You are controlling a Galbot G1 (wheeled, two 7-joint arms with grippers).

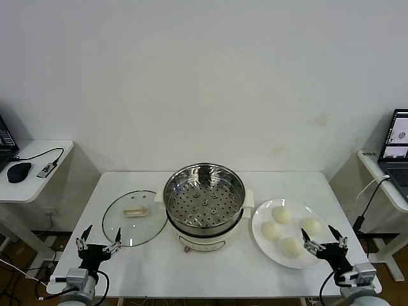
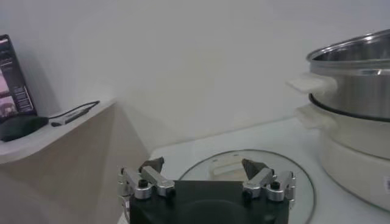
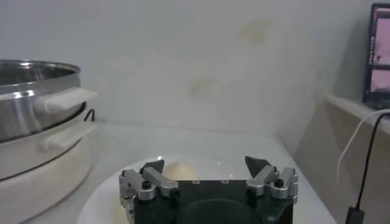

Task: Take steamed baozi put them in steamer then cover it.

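The left gripper [image 1: 99, 242] is waiting at the near left edge, fingers spread, empty. A round clear glass cover [image 1: 134, 217] is lying flat beside the shiny steel steamer [image 1: 204, 197]. Four cream-white steamed baozi [image 1: 291, 231] are sitting on a round white plate [image 1: 260, 229], right. The right gripper [image 1: 324, 241] is hovering near them, fingers apart, empty.

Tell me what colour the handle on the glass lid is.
Cream, on the cover lying left of the steamer; clearest in the head view.
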